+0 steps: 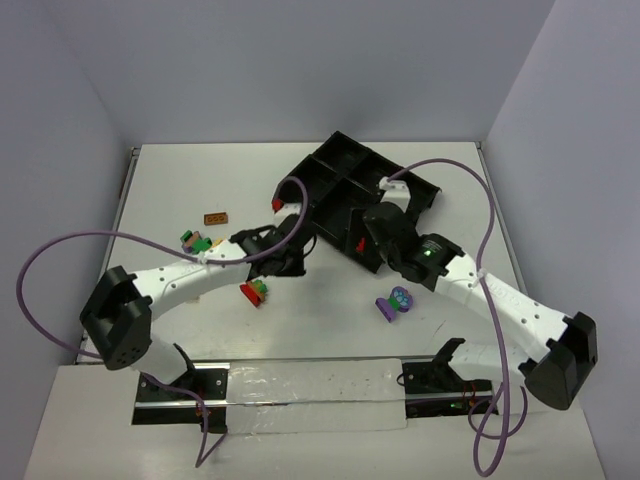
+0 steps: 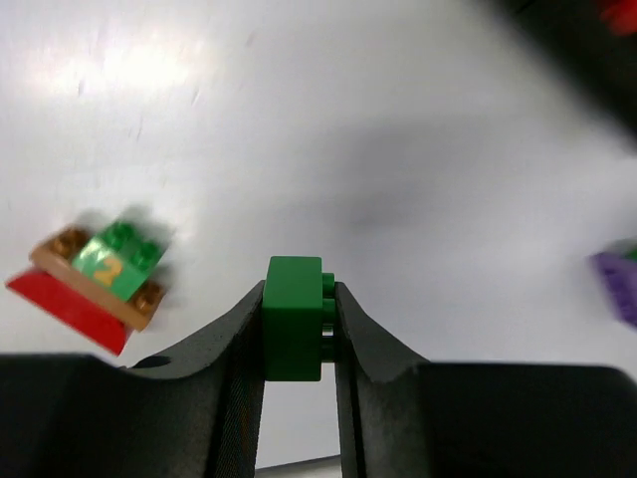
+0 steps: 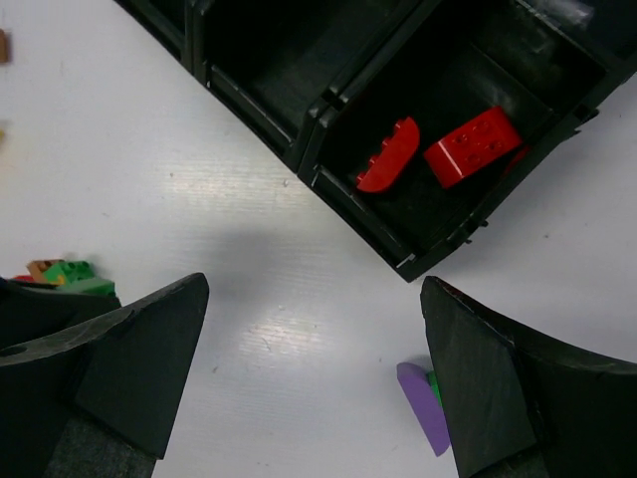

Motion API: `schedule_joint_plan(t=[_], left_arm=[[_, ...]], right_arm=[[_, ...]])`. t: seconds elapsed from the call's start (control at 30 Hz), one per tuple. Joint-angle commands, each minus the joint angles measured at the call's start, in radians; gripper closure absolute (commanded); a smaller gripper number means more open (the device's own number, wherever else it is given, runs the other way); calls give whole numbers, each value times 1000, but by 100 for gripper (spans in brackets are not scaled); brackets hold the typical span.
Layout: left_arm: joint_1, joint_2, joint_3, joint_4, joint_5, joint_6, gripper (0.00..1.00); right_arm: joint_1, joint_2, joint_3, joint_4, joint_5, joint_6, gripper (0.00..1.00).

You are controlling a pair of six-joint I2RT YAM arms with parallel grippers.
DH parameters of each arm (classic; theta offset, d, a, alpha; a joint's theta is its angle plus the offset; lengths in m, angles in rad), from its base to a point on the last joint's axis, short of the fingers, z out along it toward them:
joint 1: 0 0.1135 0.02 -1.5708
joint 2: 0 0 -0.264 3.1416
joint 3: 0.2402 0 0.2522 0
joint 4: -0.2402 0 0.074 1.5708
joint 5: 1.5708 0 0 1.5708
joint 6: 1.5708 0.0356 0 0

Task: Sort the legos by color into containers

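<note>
My left gripper (image 2: 299,329) is shut on a green lego brick (image 2: 292,319), pinched between both fingers over the white table. In the top view the left gripper (image 1: 288,255) sits just left of the black divided tray (image 1: 345,165). A stack of red, brown and green legos (image 2: 95,284) lies to its left. My right gripper (image 3: 317,289) hangs open and empty above the table beside the tray's corner. Two red legos (image 3: 390,157) (image 3: 473,147) lie in the nearest compartment. A purple flower-shaped lego (image 1: 397,302) rests on the table by the right arm.
An orange-brown brick (image 1: 215,218) and a green-and-pink cluster (image 1: 195,240) lie at the left of the table. The other tray compartments (image 3: 269,50) look dark and bare. Purple cables loop over both arms. White walls enclose the table.
</note>
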Motion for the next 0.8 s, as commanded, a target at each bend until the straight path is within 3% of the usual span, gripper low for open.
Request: schedule_joint_plan(t=[0.0,0.17,0.5,0.63,0.7,0.73,0.77], left_arm=[[44,118,223,35,-24,111,90],[122,334,541,38,44,182,93],[180,631,902,61,113,241,84],[179,694,967,83,162,247,67],[179,726,992,80,169,247,47],[179,735,1002,75,169,247,46],[179,739,1008,69,165,245,37]], right_arm=[[-89,-117,-35,-6,14,0,5],[-153,-225,-72,-62,42,3,5],[-165,-320,-148,-117,21,35,6],[-165,-313,-164,-123,13,48,6],[-165,-311,-173,-121,9,51,6],[-165,-311,-173,-120,11,51,6],[-165,-311,-176,-118,9,49,6]])
